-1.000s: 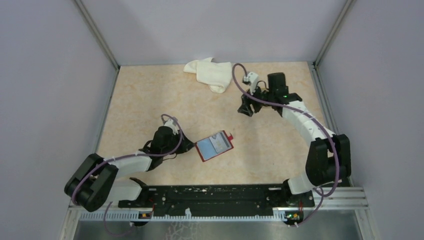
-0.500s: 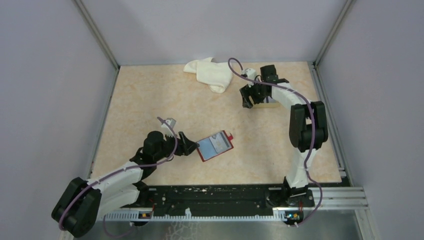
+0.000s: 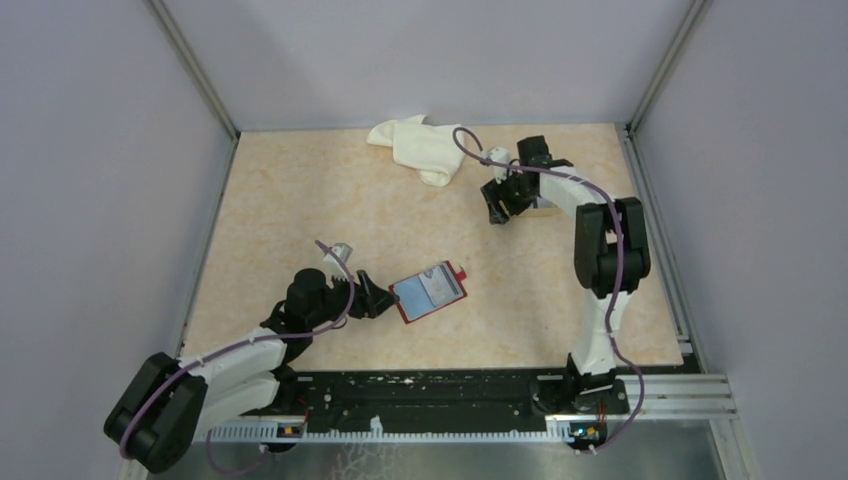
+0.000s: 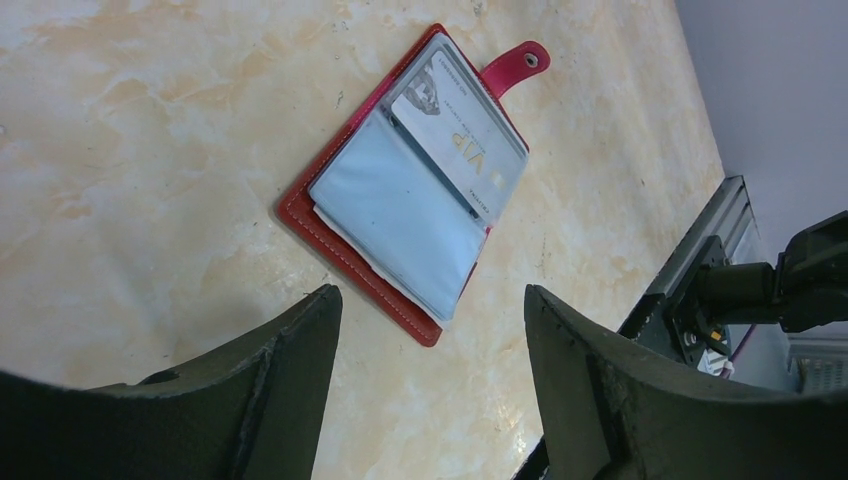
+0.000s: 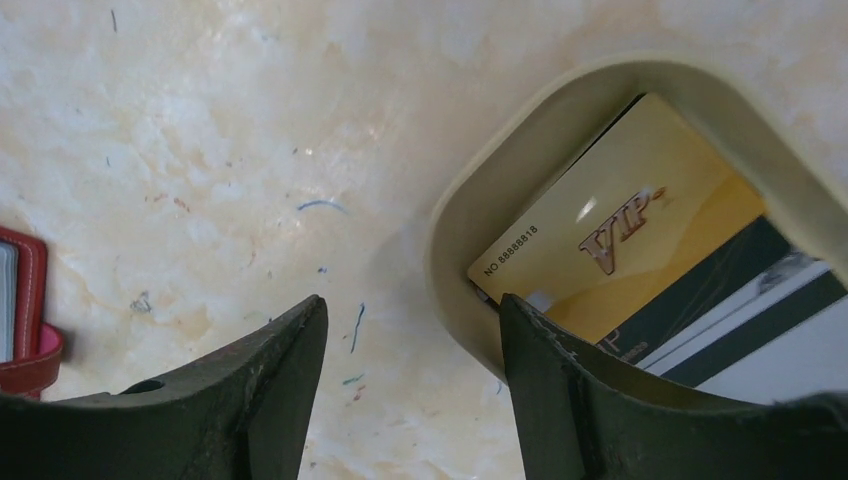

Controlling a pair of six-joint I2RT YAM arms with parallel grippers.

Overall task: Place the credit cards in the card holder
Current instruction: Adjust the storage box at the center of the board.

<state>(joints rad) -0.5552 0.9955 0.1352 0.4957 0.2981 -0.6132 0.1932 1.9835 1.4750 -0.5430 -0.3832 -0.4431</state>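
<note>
Two hands, both spread and empty. We list the right hand (image 5: 412,305) at the far right of the desk (image 3: 300,200), arm reaching out and bent back, wrist tipped down over the near rim of the beige tray (image 5: 470,210), with one finger over bare desk. Contents of the tray: a gold VIP card (image 5: 610,240) lying flat on a darker card. We judge the hazards as the tray wall blocking a finger, the light tray skidding, or two cards lifting together. The left hand (image 3: 378,297) lies low on a sharply bent arm, just beside the card holder (image 4: 410,190). That holder is open at mid-desk, a silver VIP card (image 4: 465,150) already sleeved, and a nudge could turn it or flip the sleeves shut.
</note>
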